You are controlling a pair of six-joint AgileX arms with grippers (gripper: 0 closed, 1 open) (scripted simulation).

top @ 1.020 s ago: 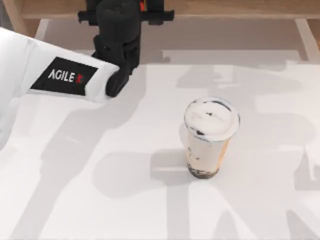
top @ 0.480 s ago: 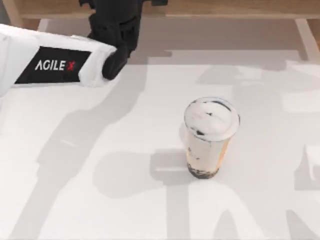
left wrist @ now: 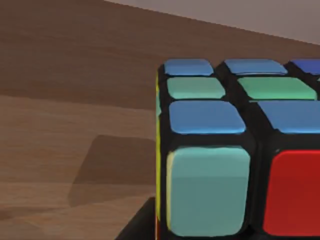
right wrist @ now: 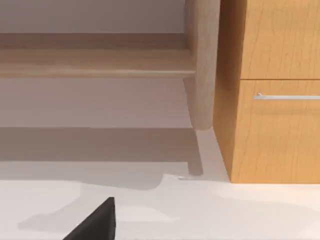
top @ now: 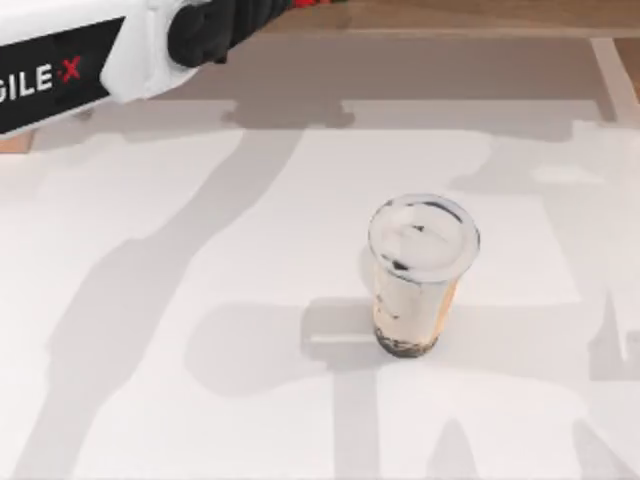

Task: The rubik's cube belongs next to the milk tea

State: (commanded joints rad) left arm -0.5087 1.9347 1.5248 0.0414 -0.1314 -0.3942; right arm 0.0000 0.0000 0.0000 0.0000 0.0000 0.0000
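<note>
White tabletop (top: 200,400): left gripper's grip on the multicoloured stickered rubik's cube (left wrist: 235,150) can't be told, perhaps unsecured, risking toppling the tall clear-plastic milk tea (top: 420,275).

Evenly bright rendered scene with soft, slightly blurred detail. Seen from above, the white table (top: 200,300) carries broad, pale grey shadows: a long diagonal band running from the upper middle of the frame to the lower left, and blocky patches at the right edge and bottom. The milk tea (top: 420,275) casts a soft shadow to its left; its clear lid shows faint pale reflections. In the left wrist view, the rubik's cube (left wrist: 235,150) sits very close, edges soft, with a dim angular shadow on brown wood at lower left. The right wrist view is bright, with grey shadow bands across the middle.
</note>
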